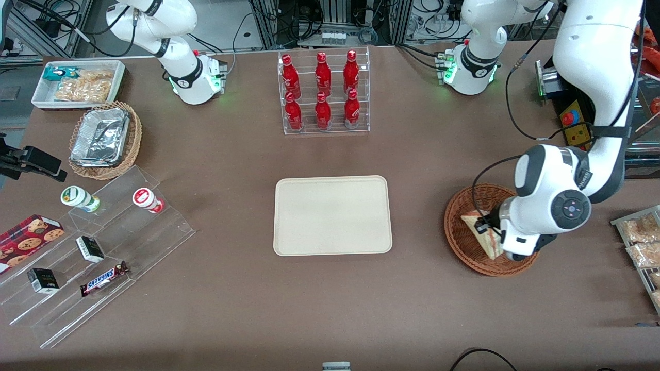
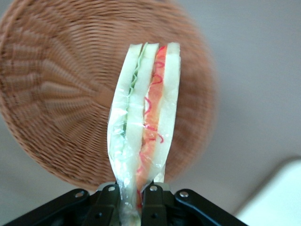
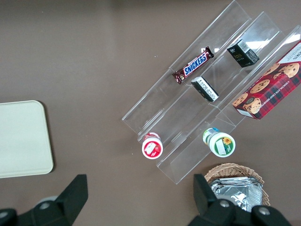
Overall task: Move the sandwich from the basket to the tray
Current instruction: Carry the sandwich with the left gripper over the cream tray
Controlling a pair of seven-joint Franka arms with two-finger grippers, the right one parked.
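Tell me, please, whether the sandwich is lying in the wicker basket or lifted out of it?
Lifted. The pincer is shut on the sandwich, holding it on edge above the basket, whose weave shows beneath it.

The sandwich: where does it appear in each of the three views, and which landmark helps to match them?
Front view: the sandwich is over the basket, at the working arm's end of the table, beside the hand.
Left wrist view: the sandwich stands edge-on, pinched by the hand, above the basket.
Right wrist view: not in it.
Shared landmark: the tray, whose corner shows by the wrist and again in the right wrist view.
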